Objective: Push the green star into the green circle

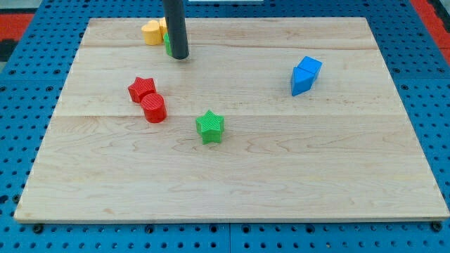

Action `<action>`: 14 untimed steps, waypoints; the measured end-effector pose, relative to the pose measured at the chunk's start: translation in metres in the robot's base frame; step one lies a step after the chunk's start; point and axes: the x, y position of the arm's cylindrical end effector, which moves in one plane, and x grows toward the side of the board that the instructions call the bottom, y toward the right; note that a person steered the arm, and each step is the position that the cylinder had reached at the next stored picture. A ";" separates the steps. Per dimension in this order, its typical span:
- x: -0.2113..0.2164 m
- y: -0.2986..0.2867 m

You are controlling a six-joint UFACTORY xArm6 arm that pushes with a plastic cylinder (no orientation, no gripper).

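Note:
The green star (210, 127) lies near the middle of the wooden board (281, 176). The green circle (168, 46) is at the view's top left, mostly hidden behind my rod; only a thin green edge shows. My tip (180, 57) rests on the board in front of the green circle, far up and to the left of the green star.
A yellow block (152, 31) sits at the top left, touching the green circle's left side. A red star (141, 88) and a red cylinder (154, 108) touch each other left of the green star. Two blue blocks (304, 75) lie together at the right.

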 end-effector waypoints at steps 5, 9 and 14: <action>0.232 0.105; 0.240 0.087; 0.204 0.083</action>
